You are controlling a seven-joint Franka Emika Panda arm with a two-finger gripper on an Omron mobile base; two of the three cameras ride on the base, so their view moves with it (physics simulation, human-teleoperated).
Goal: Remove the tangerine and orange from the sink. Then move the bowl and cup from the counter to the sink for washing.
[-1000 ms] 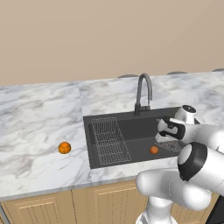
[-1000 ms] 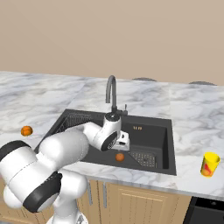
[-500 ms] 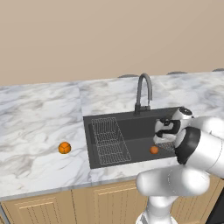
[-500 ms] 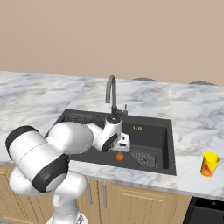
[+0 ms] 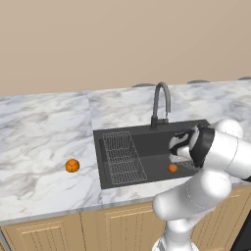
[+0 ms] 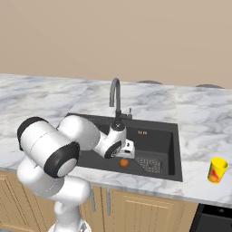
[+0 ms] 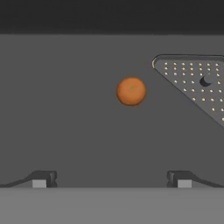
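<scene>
A small orange-coloured fruit lies on the floor of the dark grey sink; it also shows in both base views. I cannot tell whether it is the tangerine or the orange. My gripper hangs open just above it with nothing between its fingertips, and hovers low inside the basin. A second orange-coloured fruit rests on the marble counter left of the sink. The yellow cup stands on the counter at the far right. The bowl is out of view.
A dark gooseneck faucet rises behind the basin. A wire rack covers the sink's left part. A perforated drain plate lies on the sink floor close beside the fruit. My own white arm crosses the sink's front edge.
The hand has sunk a little lower into the sink toward the fruit, and the elbow has swung. The jaws stayed open and the fruits did not move.
</scene>
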